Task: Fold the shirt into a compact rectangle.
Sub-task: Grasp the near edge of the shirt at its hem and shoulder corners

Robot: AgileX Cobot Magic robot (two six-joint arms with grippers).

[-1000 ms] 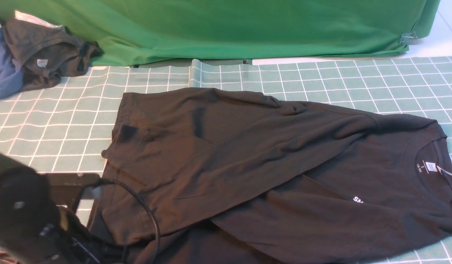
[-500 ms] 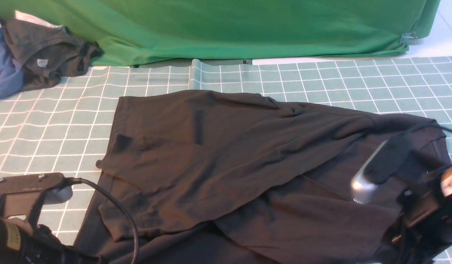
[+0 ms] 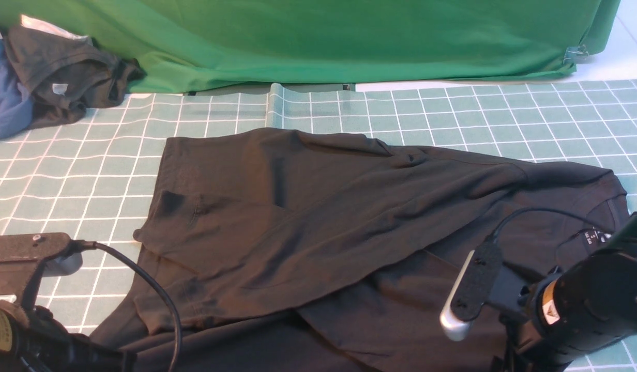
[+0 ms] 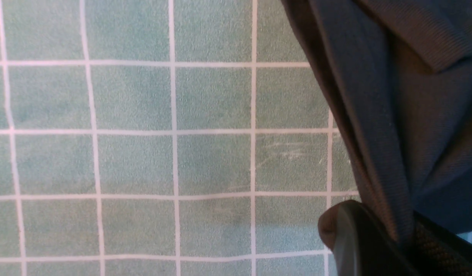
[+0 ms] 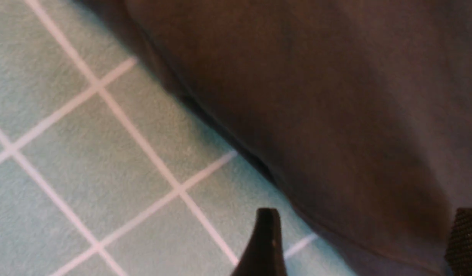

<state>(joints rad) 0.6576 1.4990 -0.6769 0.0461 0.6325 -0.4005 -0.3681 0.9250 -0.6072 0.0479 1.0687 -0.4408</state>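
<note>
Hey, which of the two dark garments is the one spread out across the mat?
The large black shirt, spread over the middle of the grid mat with its neck label showing. The smaller dark grey garment lies crumpled at the far left.

Shirt (image 3: 323,206): matt black knit cloth, fine ribbing visible up close, soft creases. Mat (image 3: 65,170): matt teal, grainy felt-like face, white printed lines. Backdrop cloth (image 3: 323,36): smooth matt green fabric. Cable (image 3: 166,302): smooth black rubbery sheath. Camera bar (image 3: 471,287): matt black face, silvery end with slight sheen.
</note>
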